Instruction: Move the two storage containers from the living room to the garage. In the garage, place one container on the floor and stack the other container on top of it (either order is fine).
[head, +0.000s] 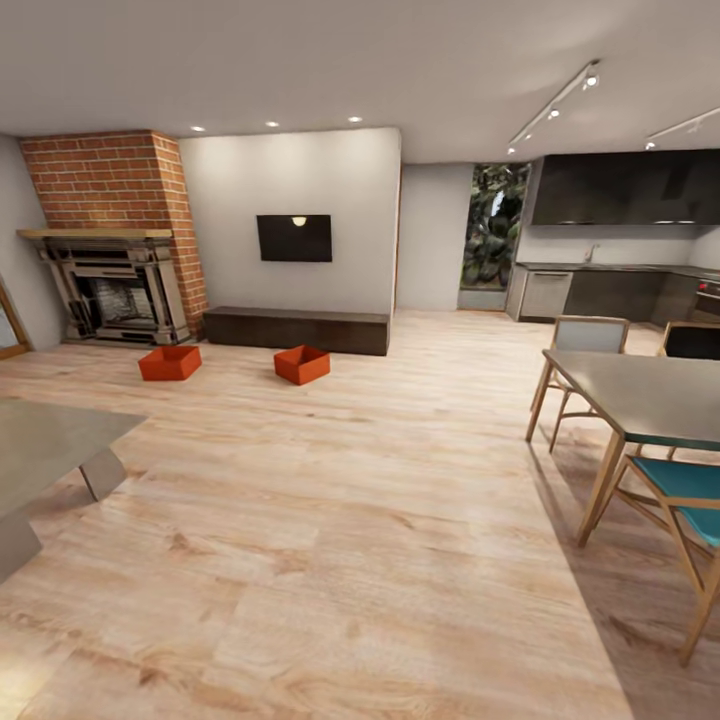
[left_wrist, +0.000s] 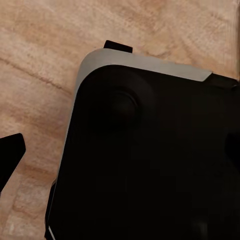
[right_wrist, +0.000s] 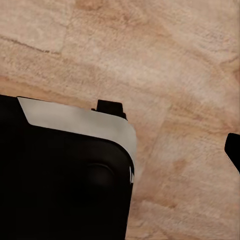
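Two orange-red open-top storage containers stand on the light wood floor of the living room, far ahead in the head view. One container (head: 169, 363) is in front of the fireplace, the other container (head: 301, 364) in front of the dark low bench (head: 297, 330). They are about a bin-length or two apart. In the left wrist view a dark fingertip (left_wrist: 10, 155) of my left gripper hangs over wood floor beside the robot's black base (left_wrist: 150, 160). The right wrist view has a right fingertip (right_wrist: 233, 149) at the frame edge. Both grippers hold nothing. The garage is out of view.
A brick chimney and fireplace (head: 115, 290) and a wall TV (head: 294, 238) are at the back left. A grey table (head: 50, 450) juts in at near left. A dining table (head: 650, 400) with chairs (head: 690, 500) stands at right. A kitchen (head: 620, 290) lies at the back right.
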